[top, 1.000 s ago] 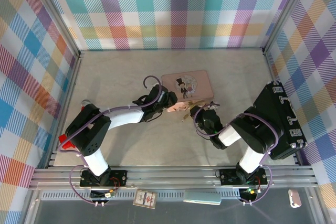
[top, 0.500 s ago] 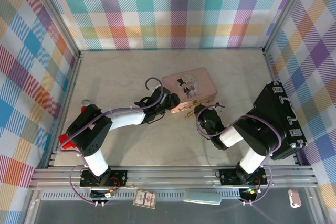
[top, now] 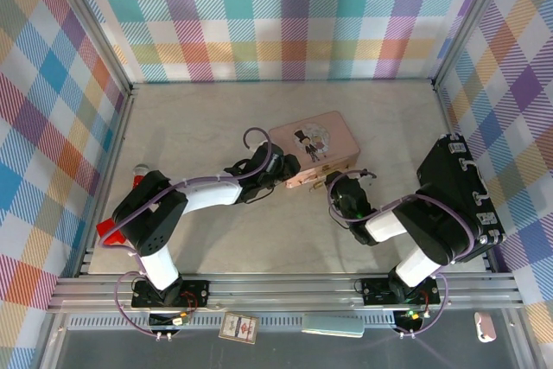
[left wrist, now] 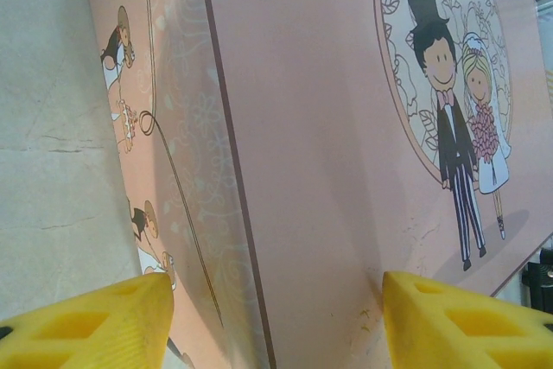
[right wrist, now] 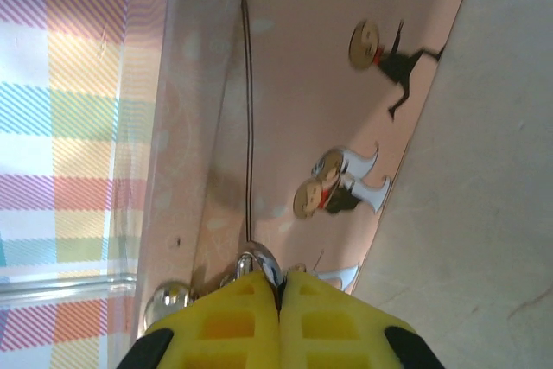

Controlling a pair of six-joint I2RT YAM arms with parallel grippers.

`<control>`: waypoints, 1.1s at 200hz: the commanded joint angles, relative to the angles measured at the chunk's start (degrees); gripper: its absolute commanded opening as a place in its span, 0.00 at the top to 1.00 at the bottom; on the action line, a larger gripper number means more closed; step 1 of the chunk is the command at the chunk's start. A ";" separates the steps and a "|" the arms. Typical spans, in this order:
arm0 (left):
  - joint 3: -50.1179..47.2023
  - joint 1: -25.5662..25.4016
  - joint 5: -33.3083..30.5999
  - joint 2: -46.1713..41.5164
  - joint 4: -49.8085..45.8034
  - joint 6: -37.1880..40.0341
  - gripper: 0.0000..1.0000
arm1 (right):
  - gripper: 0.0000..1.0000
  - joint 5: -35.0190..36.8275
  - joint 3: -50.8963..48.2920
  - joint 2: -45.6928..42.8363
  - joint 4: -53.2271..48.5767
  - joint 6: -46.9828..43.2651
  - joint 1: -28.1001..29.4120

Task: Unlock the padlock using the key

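Observation:
The pink tin [top: 313, 146] with the cartoon couple lies mid-table. My left gripper [top: 289, 170] straddles its near-left corner. In the left wrist view the tin [left wrist: 311, 144] spans the gap of that gripper [left wrist: 276, 326], one yellow pad on the side wall, the other on the lid. The tiny brass padlock [top: 320, 178] hangs at the tin's front edge, right at my right gripper [top: 332, 182]. In the right wrist view that gripper [right wrist: 279, 281] is shut, with a sliver of silvery metal, seemingly the key, pinched between the pads. The padlock's shiny shackle [right wrist: 257, 258] sits just beyond the tips, its brass body hidden.
A black case [top: 458, 200] stands at the right, close to the right arm. A red-handled tool [top: 108, 231] lies by the left arm's base. Plaid walls close in three sides. A card [top: 239, 327] lies below the front rail.
The tin has shifted slightly right and away and turned a little, with my left gripper on it. My right gripper followed, and the padlock now sits tight against the tin.

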 commanded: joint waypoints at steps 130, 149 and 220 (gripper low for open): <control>1.52 0.43 0.40 -3.75 -10.85 12.54 0.27 | 1.00 -4.46 -0.61 -26.30 -29.87 -20.49 -5.58; 0.38 0.72 -0.40 -8.28 -12.34 16.63 0.24 | 1.00 -7.50 1.01 -32.17 -37.66 -27.62 -5.67; -14.81 5.05 -7.45 -30.82 -14.32 25.71 0.20 | 1.00 -16.47 8.53 -42.25 -64.00 -43.87 -5.67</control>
